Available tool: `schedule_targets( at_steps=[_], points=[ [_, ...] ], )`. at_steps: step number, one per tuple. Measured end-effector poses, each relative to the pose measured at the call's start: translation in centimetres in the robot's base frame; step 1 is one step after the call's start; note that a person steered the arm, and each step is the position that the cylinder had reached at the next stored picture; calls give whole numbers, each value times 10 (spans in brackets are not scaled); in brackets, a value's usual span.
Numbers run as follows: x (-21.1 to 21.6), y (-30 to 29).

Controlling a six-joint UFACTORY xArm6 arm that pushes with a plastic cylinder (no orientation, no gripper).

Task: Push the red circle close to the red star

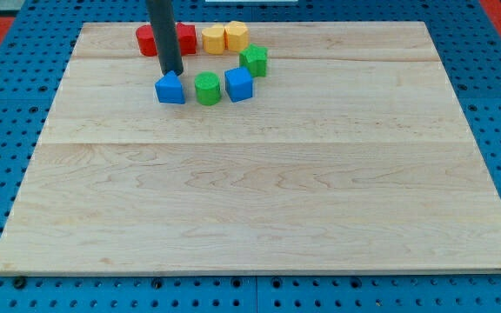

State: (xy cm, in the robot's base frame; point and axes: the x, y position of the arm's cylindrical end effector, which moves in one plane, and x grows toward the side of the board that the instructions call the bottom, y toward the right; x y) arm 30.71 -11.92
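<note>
Set down near the view's top, my tip (173,72) holds nothing and is seen just above the blue block (170,89), perhaps touching it. Two red blocks (149,40) are found behind the rod, partly hidden, but circle and star can be told apart. Both are judged light, stiff and easily slid on the wooden board (259,209); a push low against the side facing away from its partner is advised.
</note>
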Motion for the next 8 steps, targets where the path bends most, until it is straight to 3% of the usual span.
schedule_targets(
  at_steps=[3,5,6,8],
  points=[
    [0,-7],
    [-76,-118],
    [-111,-117],
    [-105,-81]
  ],
)
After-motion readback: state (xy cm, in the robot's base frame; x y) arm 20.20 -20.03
